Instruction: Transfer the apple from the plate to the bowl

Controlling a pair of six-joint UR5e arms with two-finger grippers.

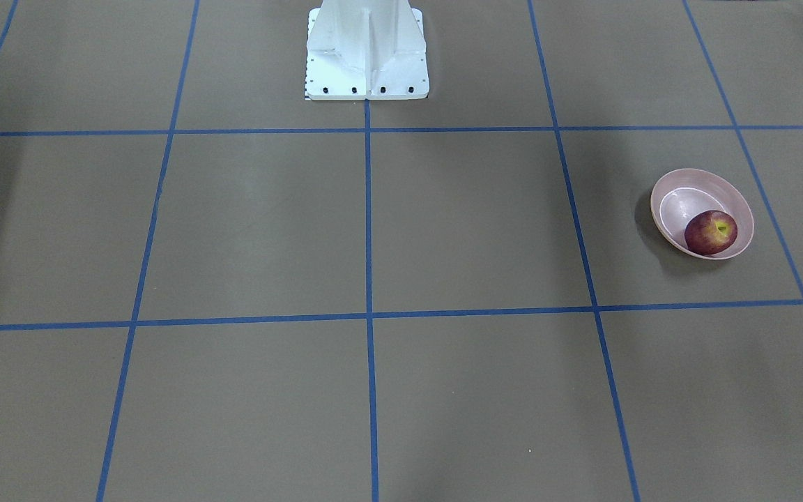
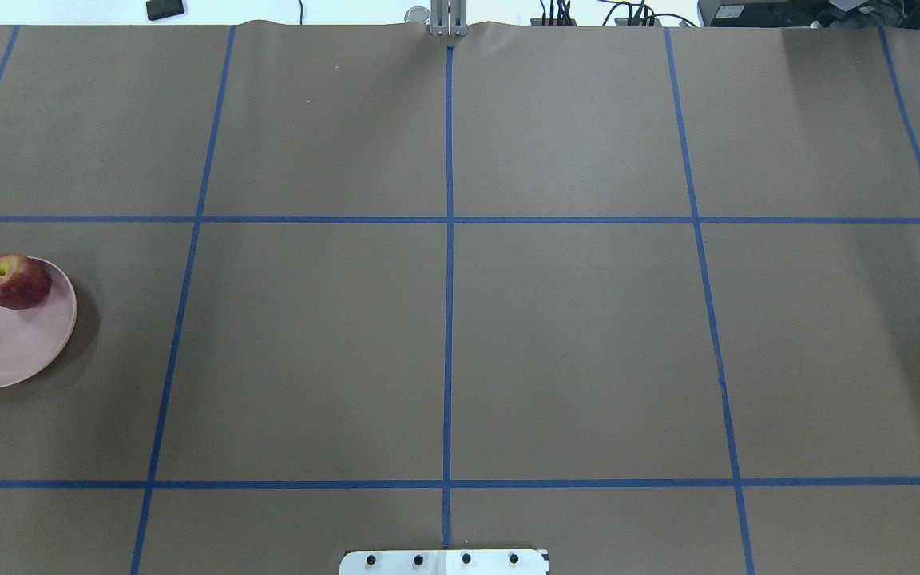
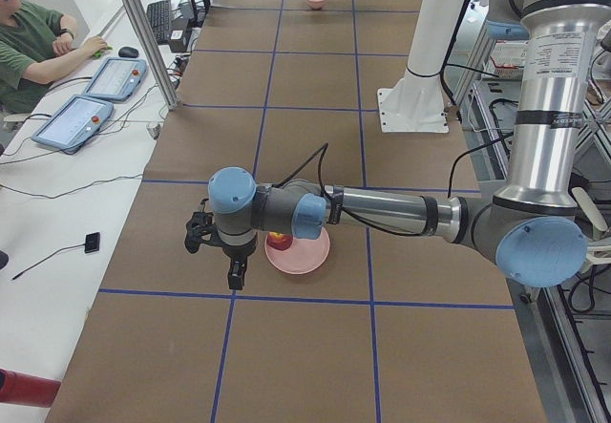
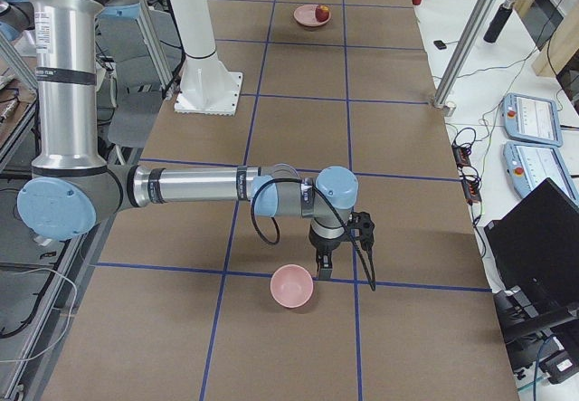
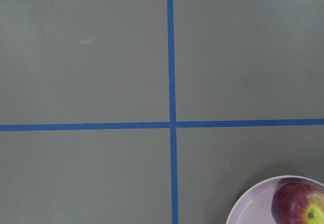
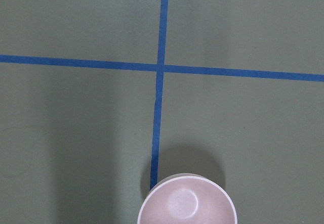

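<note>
currently apple (image 1: 711, 231) sits on plate (image 1: 673, 202) beside left hand (image 3: 235, 272).

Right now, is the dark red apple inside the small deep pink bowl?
No, the dark red apple sits on the wide shallow pink plate; the bowl is empty.

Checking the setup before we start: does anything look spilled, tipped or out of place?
Nothing stands out. The apple sits off-centre on the plate, near its rim, and the bowl stands upright and empty. No spill or damage shows.
</note>
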